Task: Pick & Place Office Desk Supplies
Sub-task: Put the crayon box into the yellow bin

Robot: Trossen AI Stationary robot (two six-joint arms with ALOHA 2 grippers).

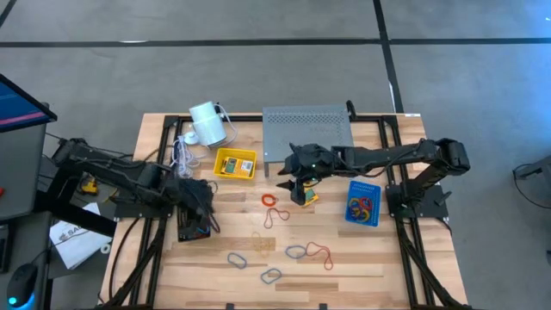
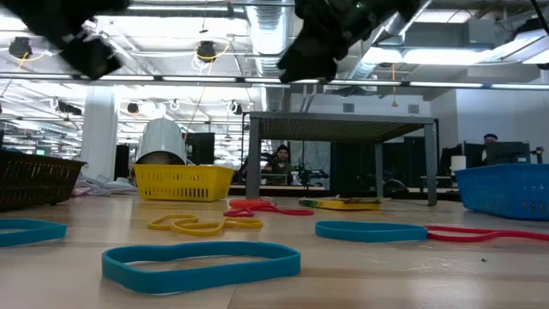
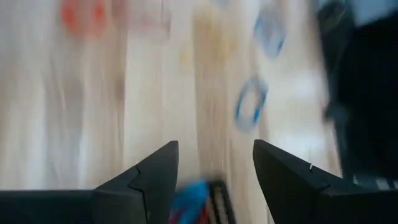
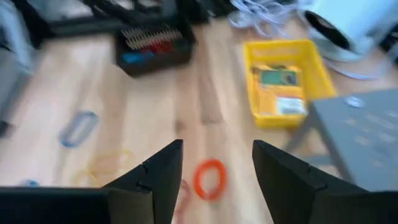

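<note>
Nearest to you, loose rubber bands lie on the bare worktop (image 1: 215, 280): a blue band (image 1: 271, 275), another blue band beside a red band (image 1: 320, 252), and a faint yellow band (image 1: 261, 243). Farther in, an orange band (image 1: 269, 200) sits just beside the right claw (image 1: 301, 185), which hangs above the worktop with its fingers spread and nothing between them. Your left claw (image 1: 205, 207) is over the dark basket (image 1: 191, 226) at the left, fingers also spread and empty, a blue band visible below them in its wrist view. To the right stands the blue basket (image 1: 362, 202), already holding bands; behind, the yellow basket (image 1: 235, 164) holds crayon boxes. You appear to be between a drop and the next pick. Next, you would move the right claw toward the right side of the loose yellow box.
</note>
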